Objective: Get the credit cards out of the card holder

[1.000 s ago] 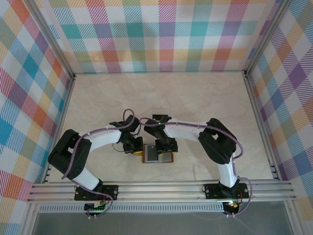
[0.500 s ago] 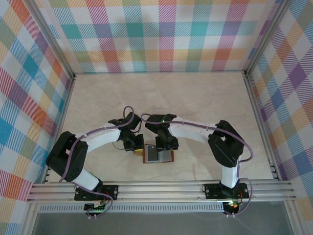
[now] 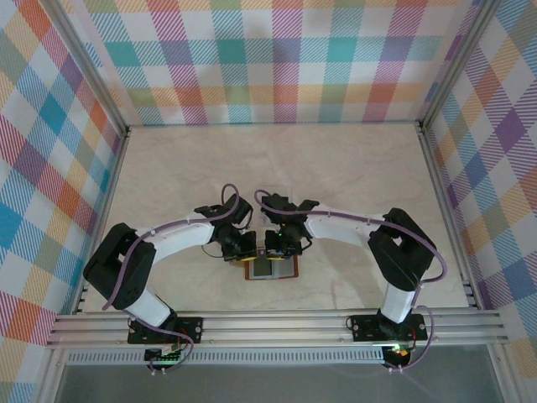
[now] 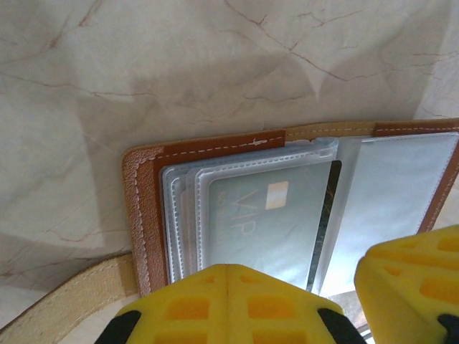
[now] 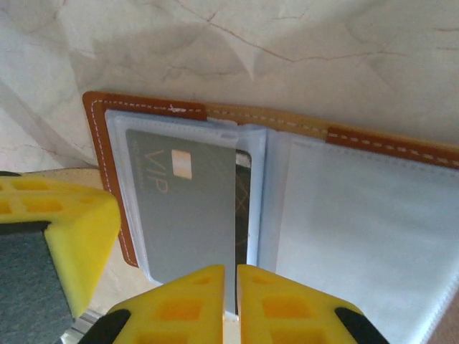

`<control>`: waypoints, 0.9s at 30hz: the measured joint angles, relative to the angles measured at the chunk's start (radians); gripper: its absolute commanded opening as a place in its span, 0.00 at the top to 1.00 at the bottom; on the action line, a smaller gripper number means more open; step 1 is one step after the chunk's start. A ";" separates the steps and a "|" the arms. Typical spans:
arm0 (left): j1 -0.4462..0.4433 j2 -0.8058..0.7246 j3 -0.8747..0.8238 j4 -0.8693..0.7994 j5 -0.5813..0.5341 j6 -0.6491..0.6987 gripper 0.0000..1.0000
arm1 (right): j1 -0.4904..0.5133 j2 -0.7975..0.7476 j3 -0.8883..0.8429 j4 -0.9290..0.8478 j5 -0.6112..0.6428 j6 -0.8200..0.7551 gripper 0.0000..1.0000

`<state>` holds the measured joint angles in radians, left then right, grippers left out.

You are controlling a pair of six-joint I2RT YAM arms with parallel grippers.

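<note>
Top external view had the card holder point(image 3: 285, 270) lying open on the pale marbled worktop point(image 3: 352, 176), near its front edge and between the two arms. The left gripper point(image 3: 243, 250) sat at the holder's left end. The right gripper point(image 3: 278, 246) was just beside it, over the holder's left half.

Left wrist view showed the holder's tan-brown leather border with a stack of clear sleeves point(image 4: 183, 215) inside. A grey card point(image 4: 265, 229) marked VIP, with a small chip, lay in the uppermost sleeve. The edge of a dark card point(image 4: 324, 222) peeked out behind its right side. The left gripper's yellow pads were pressed together at the near edge of that sleeve; whether they pinched anything could not be told. A tan strap point(image 4: 57, 308) ran off at lower left.

Right wrist view showed the right gripper's pads almost together at the grey card's near edge, with a thin pale sliver between them. Whether that sliver was card or sleeve could not be told. The holder's right half lay flat and pale.
</note>
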<state>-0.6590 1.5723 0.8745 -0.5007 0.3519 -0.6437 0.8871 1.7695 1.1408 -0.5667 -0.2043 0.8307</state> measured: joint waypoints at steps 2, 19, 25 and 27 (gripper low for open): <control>-0.001 0.011 0.000 0.014 0.006 -0.006 0.95 | -0.012 0.000 -0.019 0.035 -0.027 0.005 0.85; -0.001 0.041 -0.002 0.035 0.014 -0.018 0.96 | -0.023 0.039 -0.034 0.132 -0.086 0.024 0.75; -0.001 0.041 -0.002 0.033 0.009 -0.018 0.96 | -0.024 0.049 -0.035 0.130 -0.083 0.025 0.69; -0.001 0.041 -0.002 0.033 0.006 -0.017 0.96 | -0.024 0.049 -0.035 0.128 -0.076 0.024 0.68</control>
<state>-0.6598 1.6131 0.8730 -0.4679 0.3580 -0.6609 0.8631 1.8187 1.1053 -0.4389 -0.2806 0.8551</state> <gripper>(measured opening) 0.052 0.313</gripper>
